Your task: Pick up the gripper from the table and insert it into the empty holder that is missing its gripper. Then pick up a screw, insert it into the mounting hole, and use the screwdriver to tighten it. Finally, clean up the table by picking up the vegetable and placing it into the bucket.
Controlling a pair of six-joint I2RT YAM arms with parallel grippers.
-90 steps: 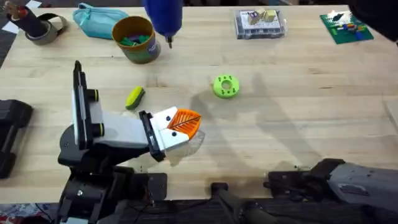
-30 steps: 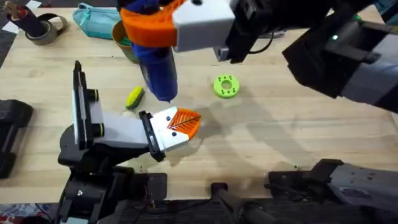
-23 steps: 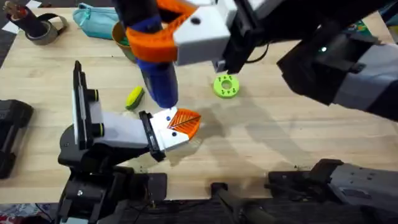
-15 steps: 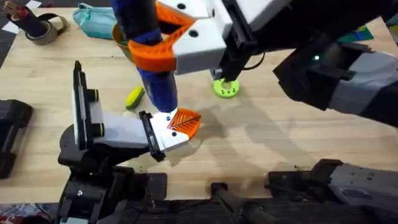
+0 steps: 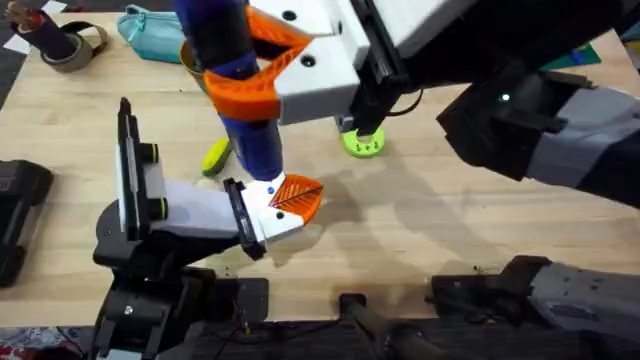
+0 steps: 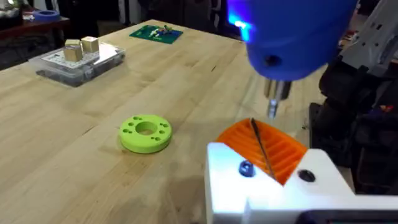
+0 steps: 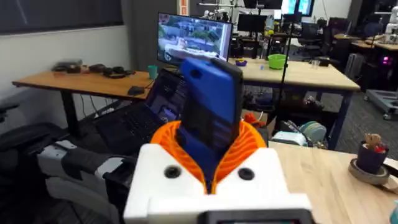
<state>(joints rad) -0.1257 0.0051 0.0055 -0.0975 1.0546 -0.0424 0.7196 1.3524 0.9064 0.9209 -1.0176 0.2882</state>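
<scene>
Overhead: left gripper (image 5: 296,197) is held above the table (image 5: 470,210), orange pads together, nothing between them, presenting its mounting face. Above it, right gripper (image 5: 245,75) clamps the screwdriver (image 5: 250,140) upright, tip just over a screw hole (image 6: 246,168). Beyond: vegetable (image 5: 215,156), bucket (image 5: 192,55) untouched.

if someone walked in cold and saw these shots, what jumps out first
Most striking is the thick bright-blue powered screwdriver, held upright in the right gripper with its orange ribbed pads, its thin metal tip hanging just above the left gripper near the table's middle. Next, the round bright-green disc with holes beside them, and the small yellow-and-green toy vegetable lying loose.
</scene>
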